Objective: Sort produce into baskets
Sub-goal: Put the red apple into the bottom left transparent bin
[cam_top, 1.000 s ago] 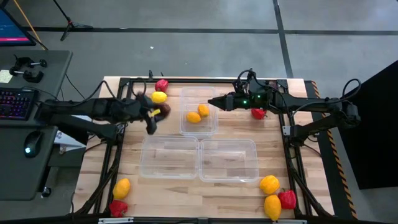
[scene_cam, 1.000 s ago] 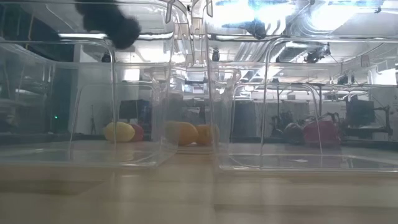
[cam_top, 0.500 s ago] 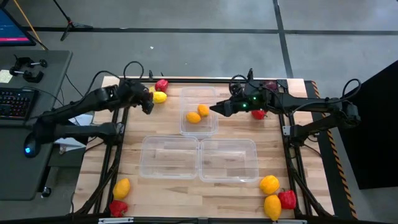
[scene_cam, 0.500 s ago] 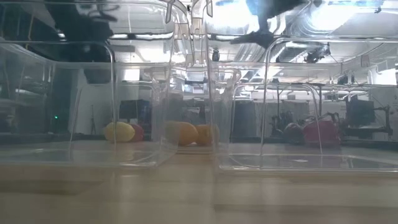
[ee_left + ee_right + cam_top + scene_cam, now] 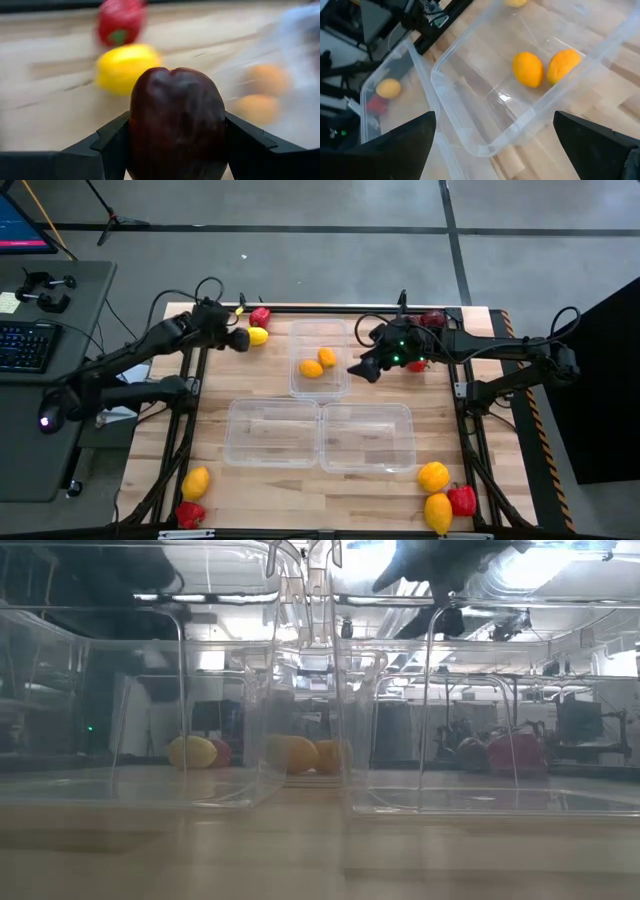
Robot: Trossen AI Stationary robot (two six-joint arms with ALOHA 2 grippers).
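- My left tool [image 5: 238,340] sits at the far left of the surface [image 5: 270,480], clamped on a dark maroon fruit [image 5: 177,122].
- Just beside it: a yellow lemon [image 5: 257,336], and a red pepper [image 5: 260,316] farther back.
- Near left corner: one yellow-orange piece [image 5: 196,481], one red pepper [image 5: 188,513].
- Far middle basket [image 5: 320,387] holds two orange citrus [image 5: 311,368]. The two near baskets [image 5: 272,460] sit side by side.
- My right tool [image 5: 358,369] hangs at that far basket's right edge, fingers spread wide, holding nothing.
- Red pepper [image 5: 417,364] behind the right arm.
- Near right corner: two yellow-orange pieces [image 5: 433,476] and a red pepper [image 5: 462,500].
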